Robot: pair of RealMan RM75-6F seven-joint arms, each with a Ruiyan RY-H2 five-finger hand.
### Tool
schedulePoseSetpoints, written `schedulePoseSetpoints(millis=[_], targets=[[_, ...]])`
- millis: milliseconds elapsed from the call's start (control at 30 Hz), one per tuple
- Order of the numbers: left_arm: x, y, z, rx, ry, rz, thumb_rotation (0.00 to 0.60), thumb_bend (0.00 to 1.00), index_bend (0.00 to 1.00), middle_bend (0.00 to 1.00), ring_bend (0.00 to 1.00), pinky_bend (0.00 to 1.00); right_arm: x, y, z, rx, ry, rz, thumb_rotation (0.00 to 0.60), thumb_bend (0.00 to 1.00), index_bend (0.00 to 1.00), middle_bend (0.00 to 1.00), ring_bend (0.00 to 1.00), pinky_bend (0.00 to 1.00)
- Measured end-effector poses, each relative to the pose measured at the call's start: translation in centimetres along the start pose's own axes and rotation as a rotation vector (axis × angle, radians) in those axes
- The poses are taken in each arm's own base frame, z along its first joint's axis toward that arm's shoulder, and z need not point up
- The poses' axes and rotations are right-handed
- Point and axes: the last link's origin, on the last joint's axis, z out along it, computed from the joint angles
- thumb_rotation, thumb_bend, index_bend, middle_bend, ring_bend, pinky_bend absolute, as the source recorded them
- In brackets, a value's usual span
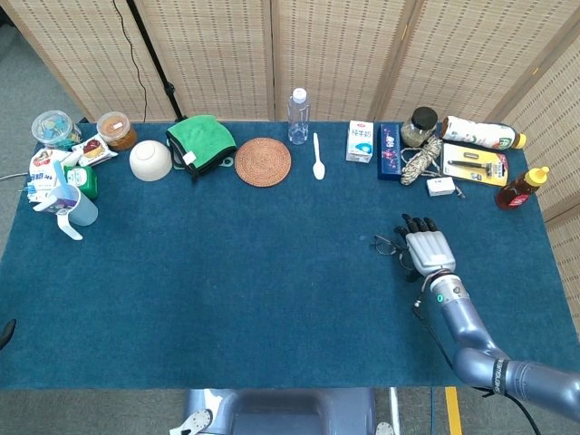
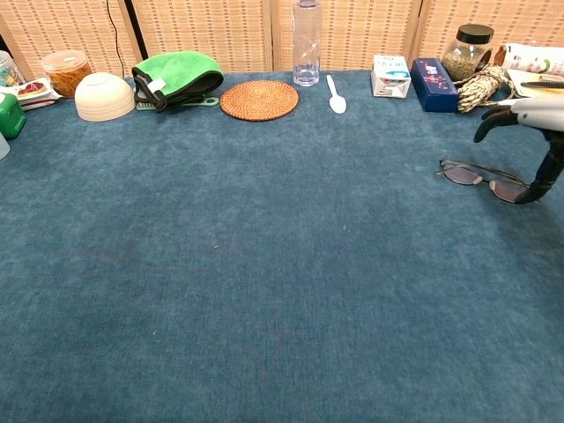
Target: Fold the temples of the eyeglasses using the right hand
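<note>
The thin dark-framed eyeglasses lie low on the blue tablecloth at the right side, also seen in the chest view. My right hand hovers just right of them, palm down, fingers stretched toward the back of the table. In the chest view the right hand is cut by the frame edge, and one dark finger reaches down and touches the right end of the glasses. The hand grips nothing. Whether the temples are folded flat I cannot tell. Only a dark fingertip of my left hand shows, at the left edge of the head view.
Along the back edge stand a clear bottle, white spoon, woven coaster, green cloth, white bowl, milk carton, blue box, jar and rope bundle. Cups and snacks crowd the far left.
</note>
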Motion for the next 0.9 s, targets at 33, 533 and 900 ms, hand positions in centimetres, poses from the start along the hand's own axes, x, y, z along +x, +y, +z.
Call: schedulePoseSetpoints(millis=[33,533,900], targets=[[0.0,0.0,0.0,0.0,0.0,0.0,0.36,0.28,0.12,0.02,0.04,0.0,0.3,0.2,-0.3,-0.001,0.007,-0.001,0.6,0.09,0.17,0.0,0.0,0.0],[-0.8,0.0,-0.4,-0.007,-0.004,-0.016,0.36,0.28,0.13,0.02,0.04,0.0,2.3,2.1,-5.1,-0.008,0.152,0.141,0.6,0.09,0.1,0.0,0.0,0.0],[-1.4,0.4,-1.0,-0.043,0.011,-0.061,0.36,0.28,0.15,0.02,0.04,0.0,2.0,4.3,-10.8,-0.032,0.293,0.195,0.6,0.09,0.09,0.0,0.0,0.0]])
